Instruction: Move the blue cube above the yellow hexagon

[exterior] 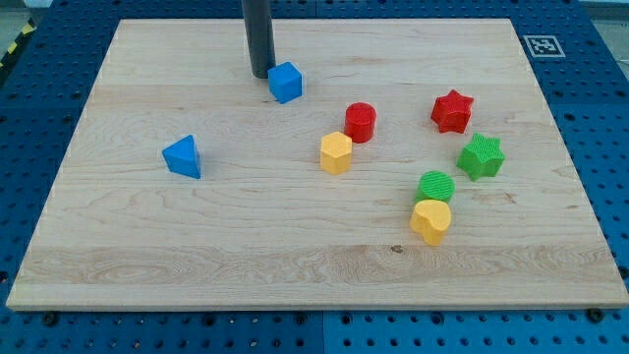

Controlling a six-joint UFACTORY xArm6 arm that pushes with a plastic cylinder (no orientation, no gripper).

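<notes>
One rod, no jaws on our rig: my tip (261,76) sits just left of blue cube (285,83), w/ yellow hexagon (336,153) below-right on tabletop (118,246).

My rod (260,39) runs out of the view's top edge, so I cannot see the arm above it. The yellow heart (430,220) covers the lower edge of the green cylinder (436,185). The marker (543,45) on the board's corner (511,29) is too small to read.
</notes>
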